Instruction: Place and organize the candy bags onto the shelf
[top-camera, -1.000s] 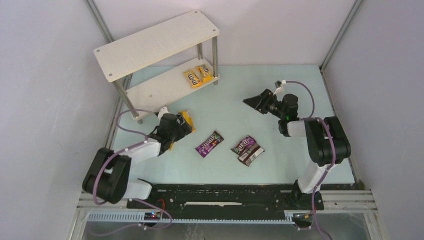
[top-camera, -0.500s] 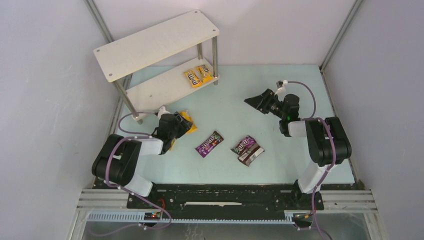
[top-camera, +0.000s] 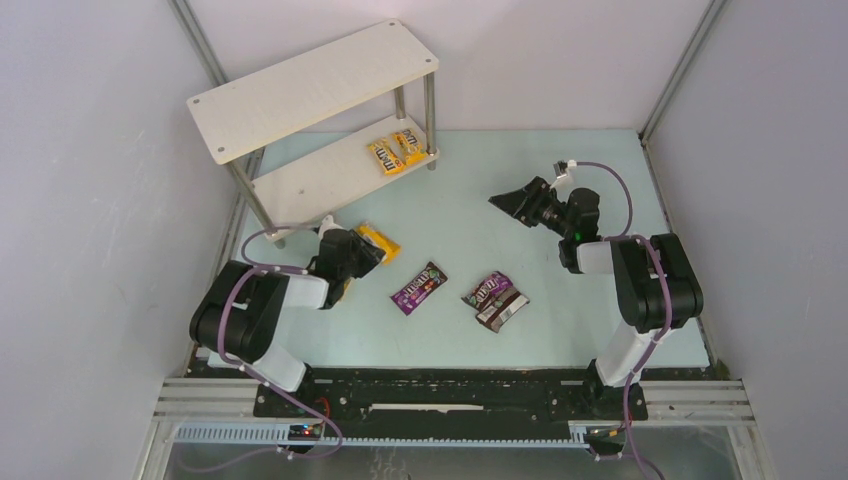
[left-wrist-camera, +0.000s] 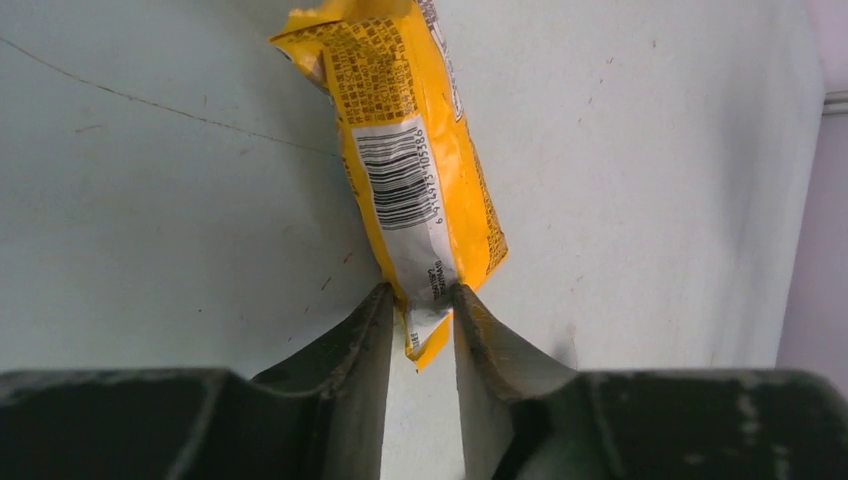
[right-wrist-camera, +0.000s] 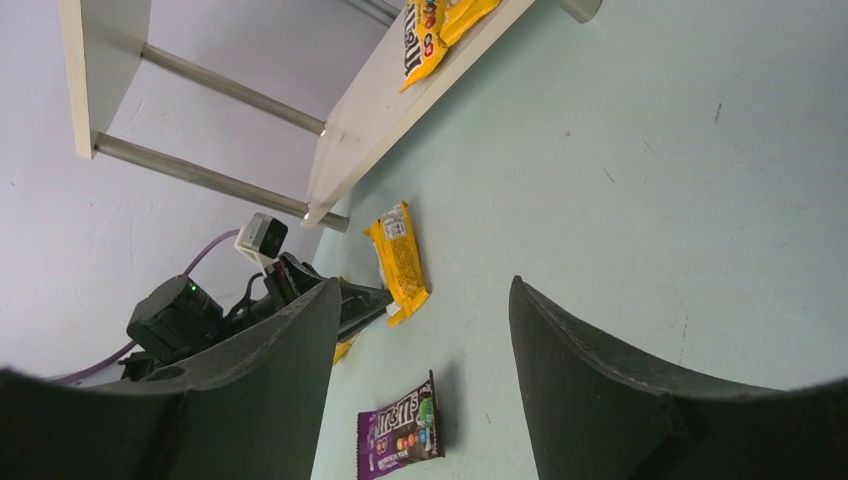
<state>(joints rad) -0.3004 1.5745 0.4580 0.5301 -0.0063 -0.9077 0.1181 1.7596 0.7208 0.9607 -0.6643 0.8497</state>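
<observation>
Yellow candy bag (left-wrist-camera: 410, 150) flat on table (top-camera: 480, 240), left side, near front edge of shelf (top-camera: 300, 180) lower board. Long axis runs straight away from left gripper (left-wrist-camera: 422, 310); fingers nearly together, pinching bag's near end. Right gripper (top-camera: 503, 204) well apart, fingers spread, empty.

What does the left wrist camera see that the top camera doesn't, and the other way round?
Only the left wrist: the barcode on the yellow bag, and the left gripper touching both sides of its end. Only the top: the shelf, a purple bag and the open right gripper. Both: that yellow bag on the table.
</observation>
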